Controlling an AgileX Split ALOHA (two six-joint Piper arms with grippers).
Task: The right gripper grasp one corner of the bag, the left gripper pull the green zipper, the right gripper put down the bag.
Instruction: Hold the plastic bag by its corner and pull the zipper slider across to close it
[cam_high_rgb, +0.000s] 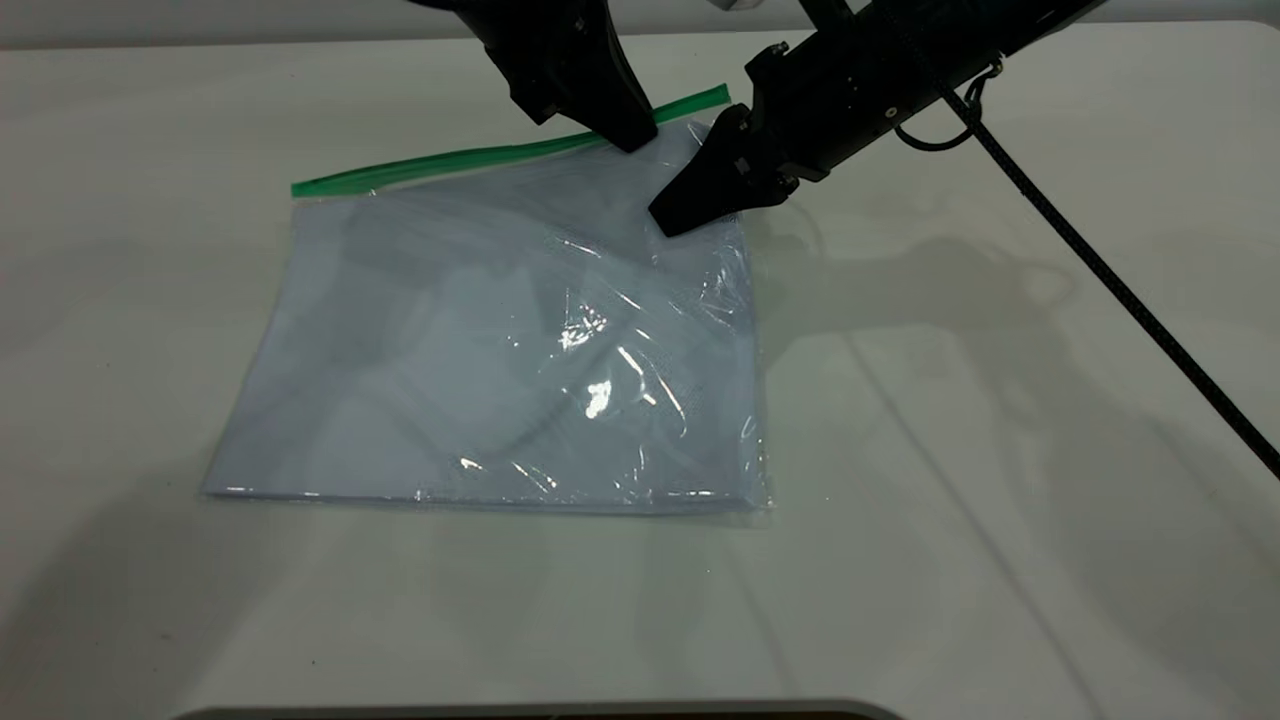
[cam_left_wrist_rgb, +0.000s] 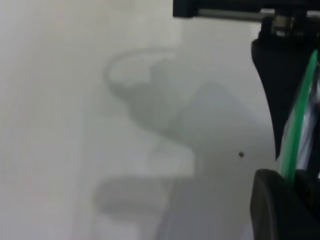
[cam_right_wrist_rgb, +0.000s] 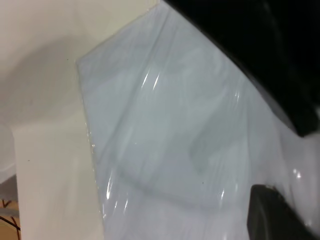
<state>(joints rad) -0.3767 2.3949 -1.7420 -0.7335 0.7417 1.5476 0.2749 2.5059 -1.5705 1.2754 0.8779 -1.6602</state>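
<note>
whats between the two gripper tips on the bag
In the exterior view, only clear plastic of the bag lies between the left gripper and the right gripper; the green zipper runs behind them.

Soft light falls on the white desk. Bright glare shines on the crinkly bag. Gray shadows spread beside it. Both wrist views look blurry, so the light may come from above.

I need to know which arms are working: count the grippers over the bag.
2. The left gripper is at the green zipper on the bag's far edge; the right gripper is beside it, on the bag's far right corner.
</note>
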